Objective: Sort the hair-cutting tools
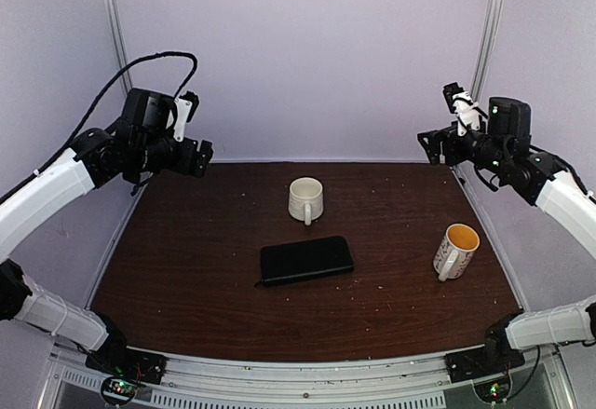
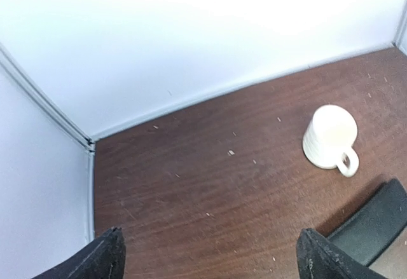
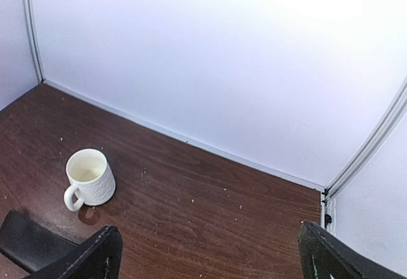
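No scissors or hair clips show in any view; they are hidden or out of view. My left gripper point(image 1: 203, 156) is raised high over the table's far left corner, open and empty; in its wrist view point(image 2: 210, 253) the fingertips point(image 2: 105, 257) stand wide apart over bare wood. My right gripper point(image 1: 428, 146) is raised over the far right corner, open and empty; its wrist view point(image 3: 210, 253) shows the fingertips point(image 3: 105, 253) wide apart.
A white mug point(image 1: 305, 199) stands at the back centre; it also shows in the left wrist view point(image 2: 331, 138) and the right wrist view point(image 3: 89, 178). A yellow-lined mug point(image 1: 455, 251) stands at the right. A flat black case point(image 1: 305, 260) lies in the middle. White walls enclose the brown table point(image 1: 186, 269).
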Controlling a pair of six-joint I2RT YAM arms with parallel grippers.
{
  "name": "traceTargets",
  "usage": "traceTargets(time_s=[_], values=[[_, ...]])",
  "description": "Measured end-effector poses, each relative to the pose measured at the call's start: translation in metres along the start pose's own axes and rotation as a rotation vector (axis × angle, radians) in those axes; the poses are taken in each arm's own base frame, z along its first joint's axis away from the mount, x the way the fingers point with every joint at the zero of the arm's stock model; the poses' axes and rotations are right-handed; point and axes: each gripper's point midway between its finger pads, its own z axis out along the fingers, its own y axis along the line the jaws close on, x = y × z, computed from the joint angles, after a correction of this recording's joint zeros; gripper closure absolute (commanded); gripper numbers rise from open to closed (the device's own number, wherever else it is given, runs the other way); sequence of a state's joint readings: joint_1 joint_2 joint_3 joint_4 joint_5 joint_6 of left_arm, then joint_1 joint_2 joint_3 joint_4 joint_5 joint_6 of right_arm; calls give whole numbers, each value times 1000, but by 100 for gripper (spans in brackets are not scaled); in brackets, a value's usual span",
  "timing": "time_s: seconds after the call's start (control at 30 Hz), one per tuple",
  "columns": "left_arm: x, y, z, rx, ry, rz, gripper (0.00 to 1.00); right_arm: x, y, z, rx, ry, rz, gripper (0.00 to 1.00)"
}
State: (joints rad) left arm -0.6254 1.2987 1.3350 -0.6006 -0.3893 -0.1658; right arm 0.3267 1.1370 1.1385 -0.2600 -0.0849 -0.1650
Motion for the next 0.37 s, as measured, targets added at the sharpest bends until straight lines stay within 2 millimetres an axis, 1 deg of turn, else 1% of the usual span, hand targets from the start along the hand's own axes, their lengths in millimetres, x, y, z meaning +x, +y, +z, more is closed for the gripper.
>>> traceTargets(time_s=[0.07,0.13,0.2,0.27,0.37], values=[[-13,8,-7,-29,-31,-14,2,-8,-7,-8,33,-29,25,0],[-19,17,-14,-68,-51,-34,2,-16,-11,-17,55,-62,48,0],[-19,28,-18,-120,-59,-59,2,-19,-14,-24,66,-85,67,0],[-17,37,-20,-173,-59,-71,2,-17,-14,-29,66,-97,92,0],[-5,45,-16,-228,-41,-65,2,-7,-12,-26,63,-82,119,0]])
